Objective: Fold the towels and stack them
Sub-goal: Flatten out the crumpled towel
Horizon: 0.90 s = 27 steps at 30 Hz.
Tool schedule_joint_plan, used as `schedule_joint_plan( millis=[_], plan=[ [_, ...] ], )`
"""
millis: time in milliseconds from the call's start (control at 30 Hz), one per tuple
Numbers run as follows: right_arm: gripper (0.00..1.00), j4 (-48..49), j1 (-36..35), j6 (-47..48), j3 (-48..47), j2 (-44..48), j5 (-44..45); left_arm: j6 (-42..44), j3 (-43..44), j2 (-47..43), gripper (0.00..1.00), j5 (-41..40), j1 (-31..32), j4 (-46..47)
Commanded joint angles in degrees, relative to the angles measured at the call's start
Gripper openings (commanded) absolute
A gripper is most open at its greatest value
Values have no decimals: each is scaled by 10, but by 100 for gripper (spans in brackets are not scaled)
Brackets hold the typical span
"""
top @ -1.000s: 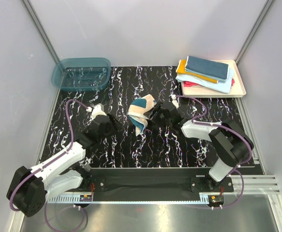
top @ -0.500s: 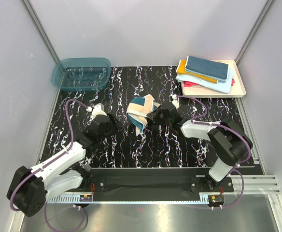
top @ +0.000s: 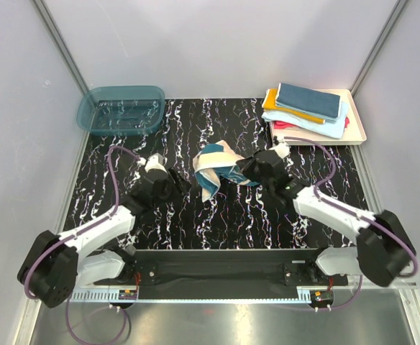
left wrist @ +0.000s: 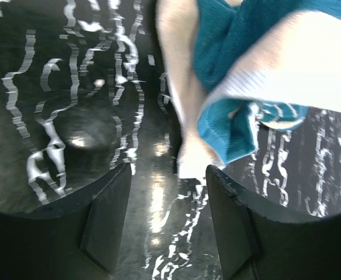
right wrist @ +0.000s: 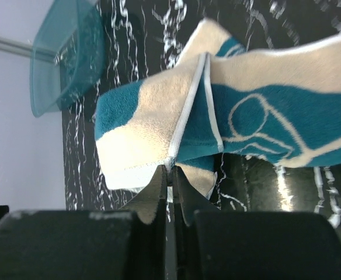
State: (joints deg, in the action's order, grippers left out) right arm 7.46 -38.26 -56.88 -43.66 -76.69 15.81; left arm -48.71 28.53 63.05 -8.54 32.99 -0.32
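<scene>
**Right gripper pinches the teal towel**

The teal towel, cream-bordered, sits bunched up left of the tray, which holds the folded towels. The right gripper is pressed together on its hem. The left gripper, farther from the tray, stands spread beside the cloth

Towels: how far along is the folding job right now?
Done: several folded towels sit stacked on the cream tray. In hand: the right fingers pinch an edge of the teal-and-cream towel, crumpled mid-table; the left fingers stand open beside it. Left: fold it and stack it.
</scene>
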Motion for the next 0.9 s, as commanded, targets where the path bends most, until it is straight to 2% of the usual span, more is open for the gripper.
schedule_joint_plan(
  millis=[0,100,233,467,600,700,867],
  plan=[
    [0,-71,-3,48,2,74,97,-9,0,22,59,54,-2,92],
    [0,-145,-1,77,0,115,134,-9,7,64,59,82,-3,123],
    [0,-186,1,90,3,148,149,-23,15,130,59,120,-3,160],
    [0,-231,9,101,16,184,164,-49,21,219,59,156,5,232],
    [0,-255,14,110,13,197,172,-62,28,248,58,157,12,240],
    [0,-260,25,114,16,204,168,-74,26,256,55,153,15,239],
    [0,-261,30,115,22,210,157,-96,10,233,41,123,22,196]
  ],
)
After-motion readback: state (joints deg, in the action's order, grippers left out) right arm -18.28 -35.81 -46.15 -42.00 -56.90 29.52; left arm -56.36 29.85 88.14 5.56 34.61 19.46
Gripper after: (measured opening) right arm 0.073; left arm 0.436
